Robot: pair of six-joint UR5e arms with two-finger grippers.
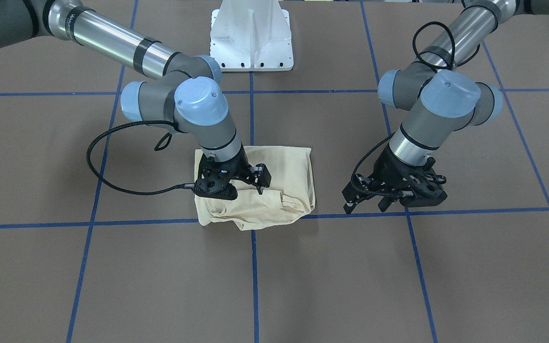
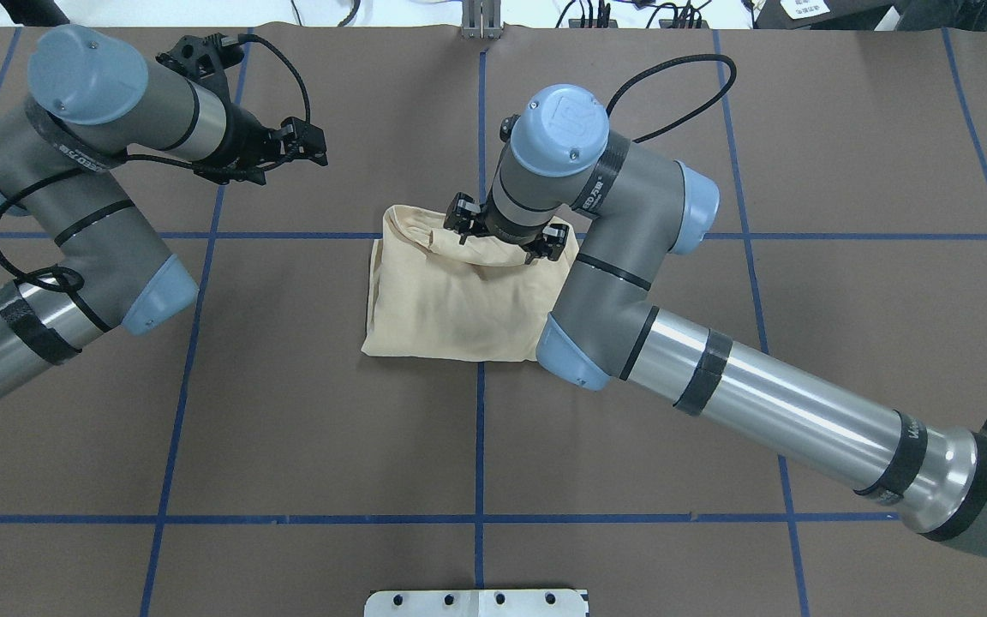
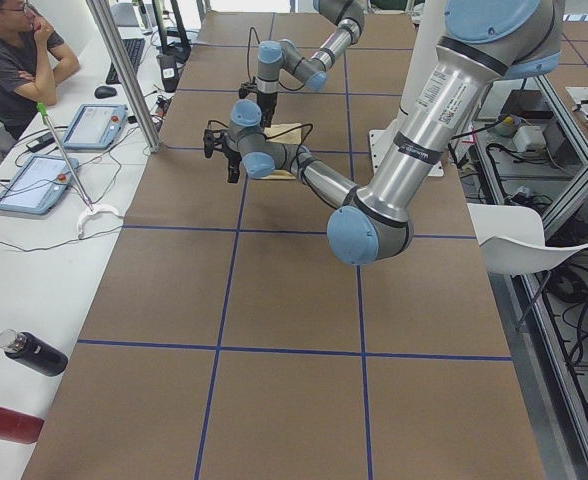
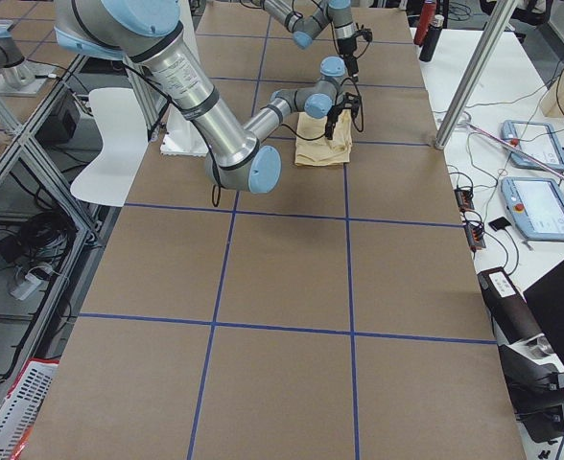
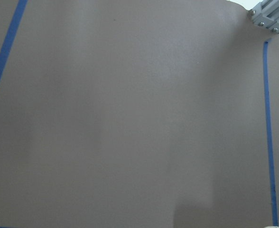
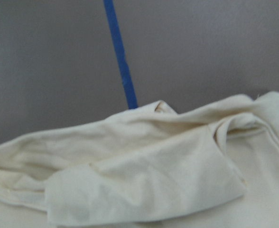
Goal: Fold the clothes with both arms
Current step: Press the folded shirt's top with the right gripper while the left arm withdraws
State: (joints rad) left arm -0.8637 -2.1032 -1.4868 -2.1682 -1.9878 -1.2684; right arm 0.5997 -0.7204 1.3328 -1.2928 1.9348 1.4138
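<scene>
Cream-yellow cloth shirt point(image 2: 451, 300) looks nearly folded, compact at brown worktop point(image 2: 288, 411) centre (one edge rumpled); right end effector point(image 1: 246, 183) on it, open; left end effector point(image 1: 366, 206) spread, empty.

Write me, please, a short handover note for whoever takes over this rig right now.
Left hand: open and empty, over bare table, well to the side of the shirt.
Right hand: down at the shirt's edge farthest from the robot. It is open and does not grip the cloth.
Done: the shirt is folded into a compact bundle near the table's middle.
Left: that far edge looks rumpled, so it probably needs tidying before both hands pull clear.
</scene>
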